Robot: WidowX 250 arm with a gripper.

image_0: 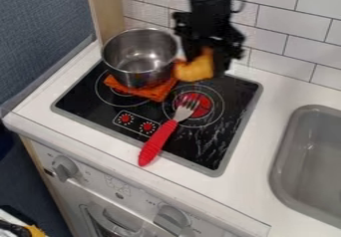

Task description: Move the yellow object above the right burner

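My gripper hangs down over the back of the stove, just right of the pot, shut on the yellow object. The yellow object is held between the pot and the back edge of the right burner, and its upper part is hidden by the gripper. On the right burner's red centre rests the metal head of a fork, whose red handle points toward the stove's front edge.
A steel pot stands on an orange cloth over the left burner. The grey sink lies to the right, and a tiled wall rises behind the counter.
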